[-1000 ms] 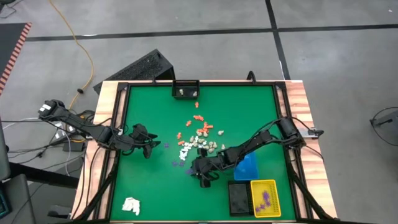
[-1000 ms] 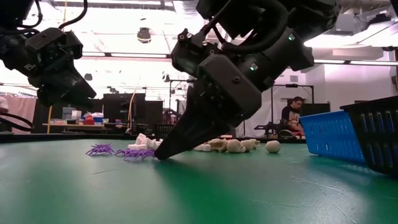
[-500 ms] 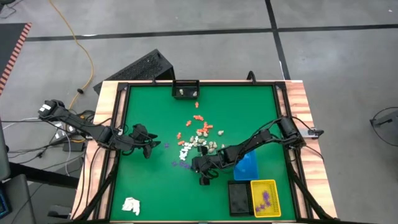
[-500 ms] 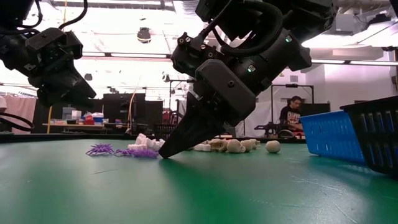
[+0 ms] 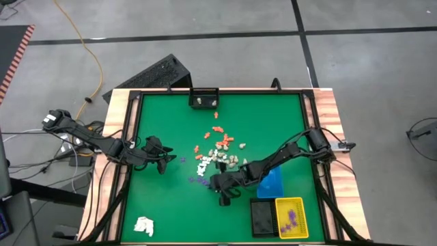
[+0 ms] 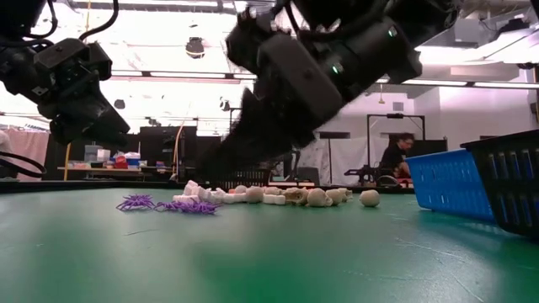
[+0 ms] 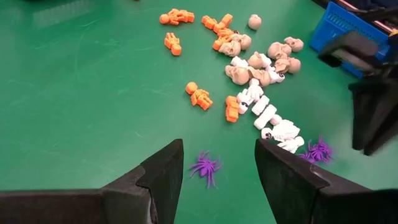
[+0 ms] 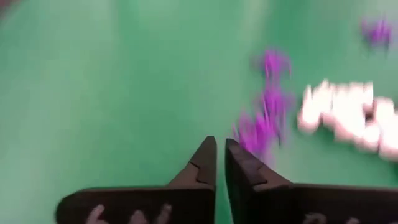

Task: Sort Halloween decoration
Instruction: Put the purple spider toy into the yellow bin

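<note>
The Halloween decoration lies loose on the green mat in the middle of the table: orange figures (image 5: pixel 222 140), cream skulls (image 5: pixel 229 159), white pieces (image 5: pixel 203 164) and purple spiders (image 5: pixel 198 180). My right gripper (image 5: pixel 212 183) hangs just above the mat beside the purple spiders (image 8: pixel 264 118). Its fingers (image 8: pixel 221 149) are nearly together and nothing shows between them. In the low view it is a blurred dark shape (image 6: pixel 210 164) clear of the mat. My left gripper (image 5: pixel 171 158) waits open over the mat's left part, with a purple spider (image 7: pixel 205 167) on the mat beyond its fingers (image 7: pixel 219 149).
A blue basket (image 5: pixel 271 183), a black tray (image 5: pixel 261 216) and a yellow tray (image 5: pixel 291 217) holding purple pieces stand at the near right. A white wad (image 5: pixel 143 225) lies at the near left. A small black box (image 5: pixel 203 99) sits at the far edge.
My right gripper had its fingertips down on the mat beside the purple spiders. It has now risen off the mat and tipped. One spider has shifted toward the others; the rest still lie on the mat where they were.
</note>
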{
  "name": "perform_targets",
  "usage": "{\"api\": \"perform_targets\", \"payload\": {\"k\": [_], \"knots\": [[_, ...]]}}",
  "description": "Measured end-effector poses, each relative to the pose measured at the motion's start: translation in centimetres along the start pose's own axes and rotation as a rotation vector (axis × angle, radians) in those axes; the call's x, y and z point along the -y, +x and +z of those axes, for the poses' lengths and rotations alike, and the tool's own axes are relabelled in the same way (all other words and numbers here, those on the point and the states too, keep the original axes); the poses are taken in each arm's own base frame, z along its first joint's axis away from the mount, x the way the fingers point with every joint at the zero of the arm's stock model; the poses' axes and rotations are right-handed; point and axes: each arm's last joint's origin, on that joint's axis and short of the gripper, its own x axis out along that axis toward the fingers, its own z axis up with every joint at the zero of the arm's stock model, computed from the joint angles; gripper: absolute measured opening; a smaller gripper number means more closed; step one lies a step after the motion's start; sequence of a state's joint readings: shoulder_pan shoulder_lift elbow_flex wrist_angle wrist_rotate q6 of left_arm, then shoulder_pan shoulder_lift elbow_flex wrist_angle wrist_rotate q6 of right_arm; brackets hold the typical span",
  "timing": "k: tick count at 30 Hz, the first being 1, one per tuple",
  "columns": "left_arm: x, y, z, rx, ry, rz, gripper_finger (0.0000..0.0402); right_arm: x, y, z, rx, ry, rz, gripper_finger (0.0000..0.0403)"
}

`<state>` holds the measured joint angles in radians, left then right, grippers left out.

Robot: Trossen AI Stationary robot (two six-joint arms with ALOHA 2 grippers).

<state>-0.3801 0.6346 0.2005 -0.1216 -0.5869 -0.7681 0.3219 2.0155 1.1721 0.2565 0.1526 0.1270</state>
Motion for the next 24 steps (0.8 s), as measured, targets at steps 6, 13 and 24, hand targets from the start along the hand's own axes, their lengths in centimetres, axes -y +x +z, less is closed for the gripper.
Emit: {"api": "perform_targets", "payload": {"k": [6,13,24], "knots": [[0.0,0.0,0.0,-0.002,0.001,0.0,0.0189,0.4,0.1,0.0,0.007,-0.041,-0.035,0.0138],[0.0,0.0,0.0,-0.002,0.002,0.0,0.0189,1.6,0.3,0.2,0.01,-0.026,-0.058,0.0225],[0.0,0.0,0.0,0.001,0.001,0.003,0.0189,1.6,0.3,0.0,-0.008,-0.03,-0.039,0.0206]]}}
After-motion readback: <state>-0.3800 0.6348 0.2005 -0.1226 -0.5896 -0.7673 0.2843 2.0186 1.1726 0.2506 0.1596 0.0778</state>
